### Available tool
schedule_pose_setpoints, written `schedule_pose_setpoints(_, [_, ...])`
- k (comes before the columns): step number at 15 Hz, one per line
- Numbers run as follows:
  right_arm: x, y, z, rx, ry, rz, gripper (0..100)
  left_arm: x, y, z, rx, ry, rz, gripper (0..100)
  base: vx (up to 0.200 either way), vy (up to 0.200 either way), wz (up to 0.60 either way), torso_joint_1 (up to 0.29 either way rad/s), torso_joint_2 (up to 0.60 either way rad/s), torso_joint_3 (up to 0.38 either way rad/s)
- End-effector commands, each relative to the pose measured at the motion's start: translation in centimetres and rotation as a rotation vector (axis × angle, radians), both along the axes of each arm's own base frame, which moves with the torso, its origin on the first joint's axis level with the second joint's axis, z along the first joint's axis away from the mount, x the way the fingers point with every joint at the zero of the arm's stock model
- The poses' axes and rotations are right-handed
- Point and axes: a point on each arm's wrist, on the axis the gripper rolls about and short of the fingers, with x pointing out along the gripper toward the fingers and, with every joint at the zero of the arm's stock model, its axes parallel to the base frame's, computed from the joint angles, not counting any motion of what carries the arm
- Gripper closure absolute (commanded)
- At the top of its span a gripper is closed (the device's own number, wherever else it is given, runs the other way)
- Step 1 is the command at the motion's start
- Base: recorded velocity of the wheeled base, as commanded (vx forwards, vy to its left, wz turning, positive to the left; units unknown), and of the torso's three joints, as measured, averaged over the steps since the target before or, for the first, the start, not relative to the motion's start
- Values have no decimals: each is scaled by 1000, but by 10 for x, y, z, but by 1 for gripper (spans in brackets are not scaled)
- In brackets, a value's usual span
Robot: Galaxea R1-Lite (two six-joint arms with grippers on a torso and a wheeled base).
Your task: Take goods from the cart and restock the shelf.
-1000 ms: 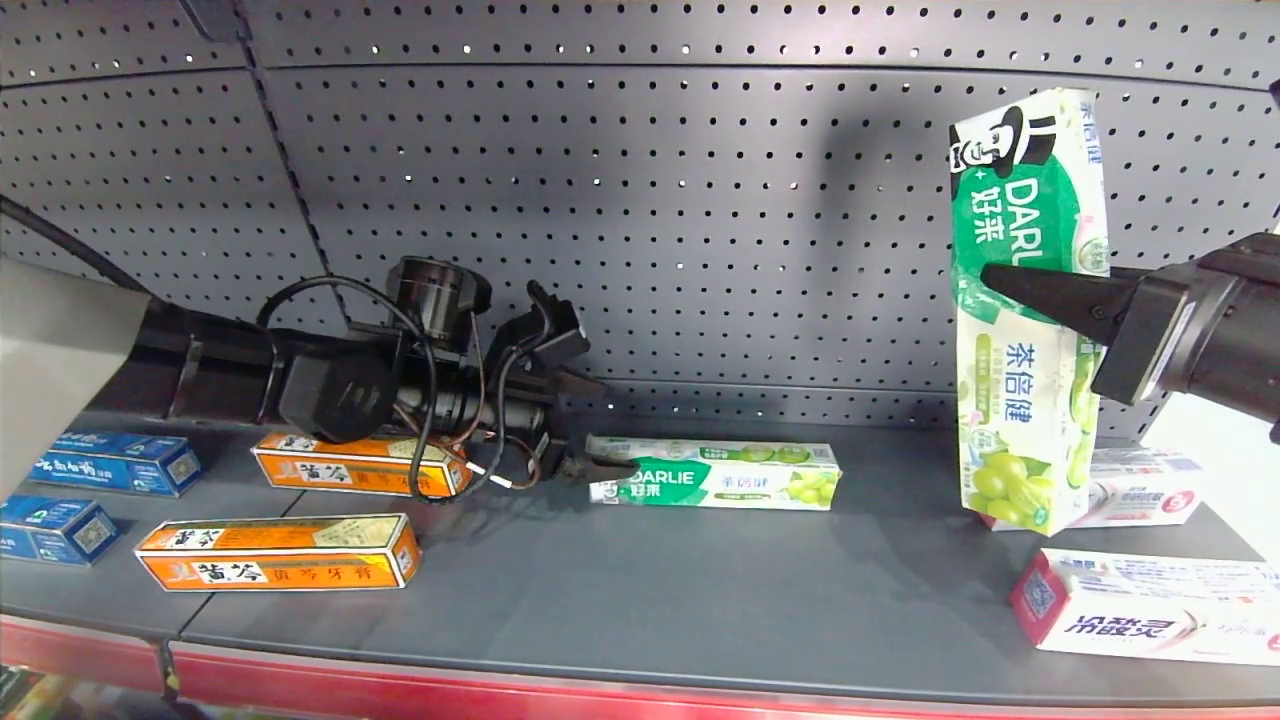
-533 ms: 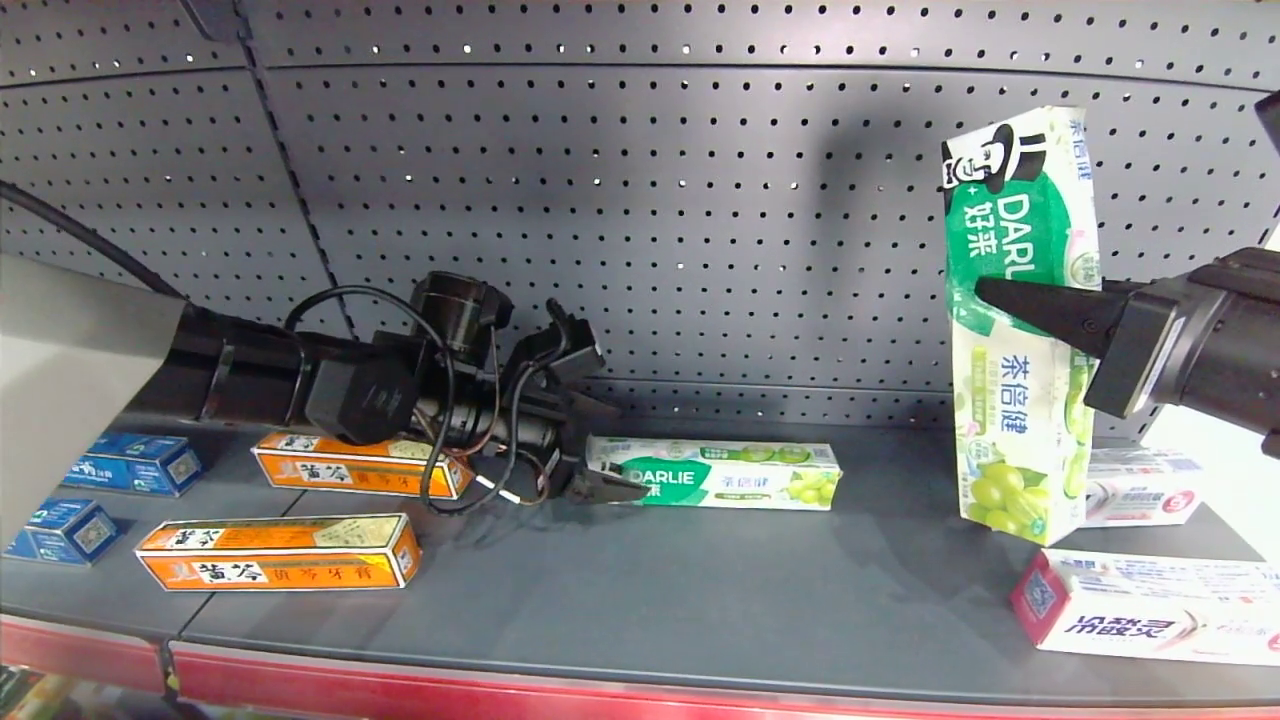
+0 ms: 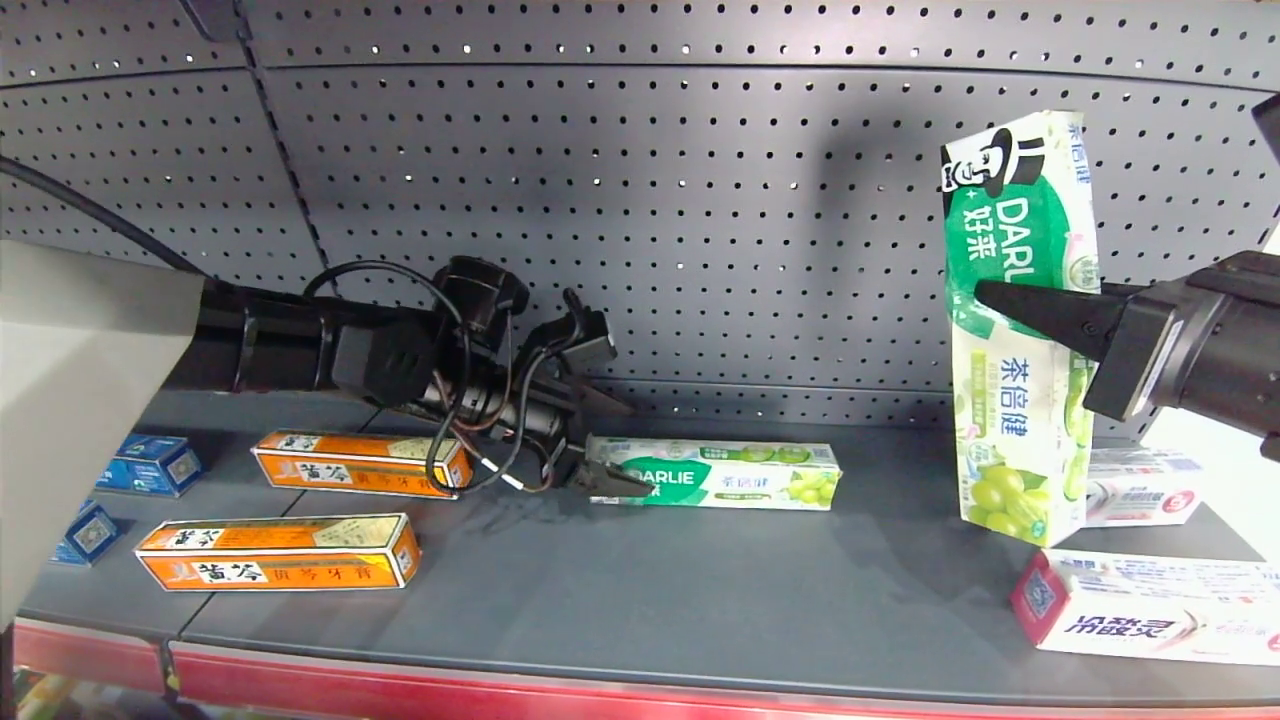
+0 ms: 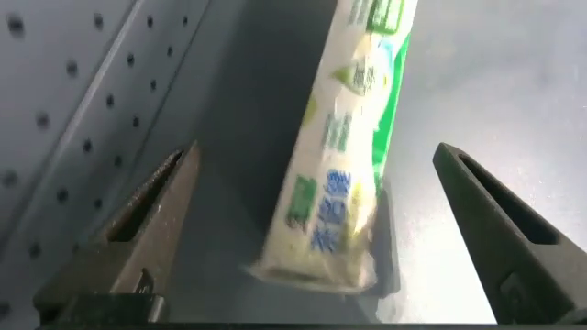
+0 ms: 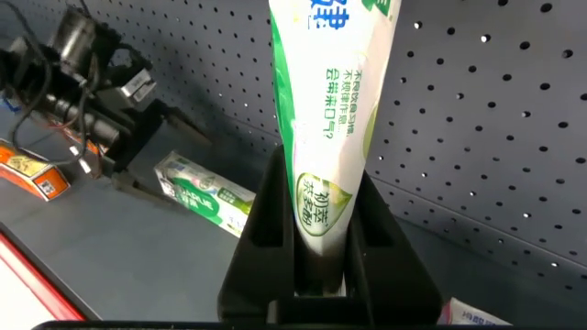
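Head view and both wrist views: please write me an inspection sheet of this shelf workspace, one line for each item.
Surface: grey shelf, flat, no spill seen.
Job's things: lying green box rests near the back; upright green box is held on end at the right.
Clutter: two orange boxes and blue boxes at the left; two white-red boxes at the right.
Grippers: left gripper open, fingers either side of the lying green box's end, not touching it; right gripper shut on the upright green box.
Cables: black cables loop loosely at the left wrist.
Surroundings: perforated back panel; red front edge.
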Motion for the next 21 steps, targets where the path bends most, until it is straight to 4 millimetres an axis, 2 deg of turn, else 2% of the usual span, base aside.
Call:
schedule_pose_setpoints(1, [0,0,-1,-2,1,0,100,10,-2,-7,3,-6,-15,0,0,0,0,0,0,0])
schedule_pose_setpoints(7, [1,-2,-1,-3,4,-14,100,10,-4,-12,16,-8,-32,0,0,0,0,0,0,0])
schedule_pose_setpoints(8, [2,-2,-2,-4,5,-15,100,8,-2,-14,27,4,-38,100,0,0,0,0,0,0])
schedule_pose_setpoints(12, [2,-3,-2,-4,5,-17,100,-3,-5,-22,56,59,-52,100,0,0,0,0,0,0])
schedule_pose_setpoints(14, [2,-3,-2,-5,6,-18,100,-11,-4,-16,55,57,-57,100,0,0,0,0,0,0])
schedule_pose_setpoints(21, [2,-3,-3,-2,-1,-20,100,-66,-8,-5,72,51,-169,100,0,0,0,0,0,0])
